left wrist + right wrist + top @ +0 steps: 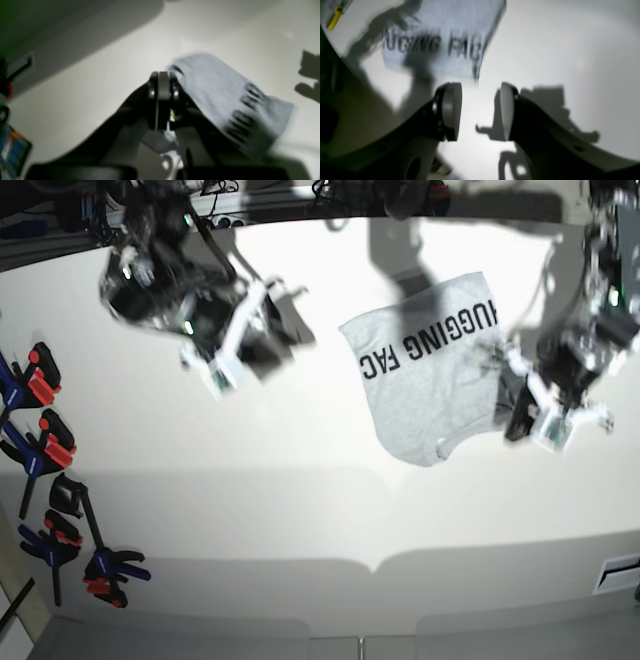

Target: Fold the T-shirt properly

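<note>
Closed tight, the left gripper [163, 100] moves high above the table; no cloth is pinched.

Grey and partly folded, the T-shirt lies print-up on the white table [300, 510], black block letters showing, toward the left arm's side. Well apart from it, the right gripper [480, 110] hangs over bare table with jaws parted, empty. Clamps [50, 490] line the table's edge.
</note>
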`<state>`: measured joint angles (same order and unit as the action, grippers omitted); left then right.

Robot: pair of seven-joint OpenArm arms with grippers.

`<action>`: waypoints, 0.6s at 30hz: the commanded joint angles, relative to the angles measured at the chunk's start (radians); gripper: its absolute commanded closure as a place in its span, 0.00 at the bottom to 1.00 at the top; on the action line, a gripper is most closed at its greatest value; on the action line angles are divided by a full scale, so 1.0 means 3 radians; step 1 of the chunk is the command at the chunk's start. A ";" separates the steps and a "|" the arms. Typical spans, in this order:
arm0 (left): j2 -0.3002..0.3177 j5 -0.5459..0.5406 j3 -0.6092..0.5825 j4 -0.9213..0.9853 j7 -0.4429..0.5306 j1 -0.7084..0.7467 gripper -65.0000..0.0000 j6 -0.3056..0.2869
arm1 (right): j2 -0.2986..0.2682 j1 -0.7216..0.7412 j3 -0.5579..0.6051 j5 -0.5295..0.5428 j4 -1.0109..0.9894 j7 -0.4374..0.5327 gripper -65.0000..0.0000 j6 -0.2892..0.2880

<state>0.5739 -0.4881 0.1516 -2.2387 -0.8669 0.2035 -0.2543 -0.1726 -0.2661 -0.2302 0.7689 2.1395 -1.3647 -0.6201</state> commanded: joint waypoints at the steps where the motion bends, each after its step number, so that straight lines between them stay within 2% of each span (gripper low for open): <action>1: 0.0042 0.0015 0.0111 -0.0121 0.0065 0.0131 1.00 0.0034 | -0.0078 -0.0123 -0.0094 0.0167 0.0158 0.0024 0.63 -0.0018; 5: -0.0067 0.0011 0.0539 -0.0253 0.0001 0.0777 1.00 0.0056 | -0.0187 -0.0773 -0.0477 0.0435 0.0535 -0.0105 0.63 -0.0018; 10: -0.0338 -0.0123 0.1017 -0.0253 -0.0242 0.1663 1.00 0.0041 | -0.0191 -0.1634 -0.0867 0.0952 0.0717 -0.0105 0.63 -0.0020; 13: -0.0399 -0.0122 0.1128 -0.0253 -0.0257 0.2228 1.00 -0.0097 | -0.0191 -0.2150 -0.0905 0.0992 0.0715 -0.0105 0.63 -0.0081; 15: -0.0417 -0.0123 0.1125 -0.0253 -0.0322 0.2542 1.00 -0.0103 | -0.0192 -0.2462 -0.0905 0.0993 0.0701 -0.0105 0.63 -0.0260; 18: -0.0420 -0.0123 0.1125 -0.0215 -0.0528 0.2953 1.00 -0.0144 | -0.0191 -0.2866 -0.0896 0.0930 0.0547 -0.0105 0.63 -0.0260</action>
<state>0.4412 -0.5194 0.4828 -2.2921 -1.0332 1.0809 -0.2981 -0.2249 -1.1084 -0.4938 1.0374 2.2944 -1.3933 -0.6853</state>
